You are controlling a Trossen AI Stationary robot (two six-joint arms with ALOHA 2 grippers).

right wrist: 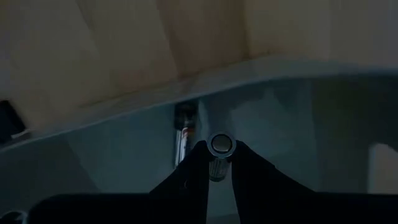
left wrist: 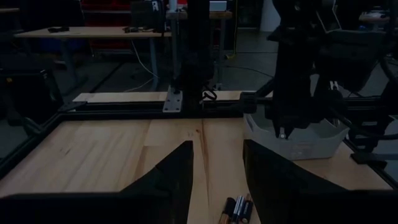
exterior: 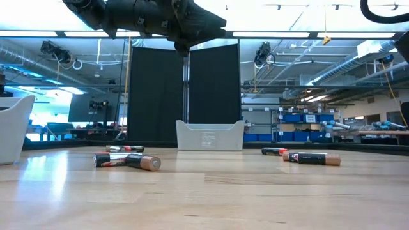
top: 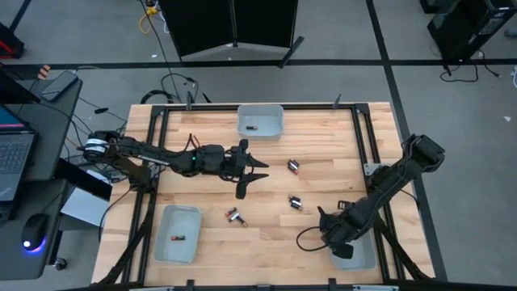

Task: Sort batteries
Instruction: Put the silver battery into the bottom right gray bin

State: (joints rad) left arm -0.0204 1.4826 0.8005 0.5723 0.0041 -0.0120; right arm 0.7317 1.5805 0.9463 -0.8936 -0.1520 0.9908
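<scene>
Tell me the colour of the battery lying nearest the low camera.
Black body with a copper-coloured end, a little red on the label: the battery shows best in the low view.

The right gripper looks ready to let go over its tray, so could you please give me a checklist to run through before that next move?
1. Right gripper holds a battery between its fingers: ok.
2. It sits over the tray at the table's right near corner: ok.
3. Tray already holds the same kind of cell: cannot tell; one battery lies inside, its type unclear.
4. Left gripper is far off, mid-table, fingers open and empty: ok.
5. Loose batteries left on the table for later picks: ok.
</scene>
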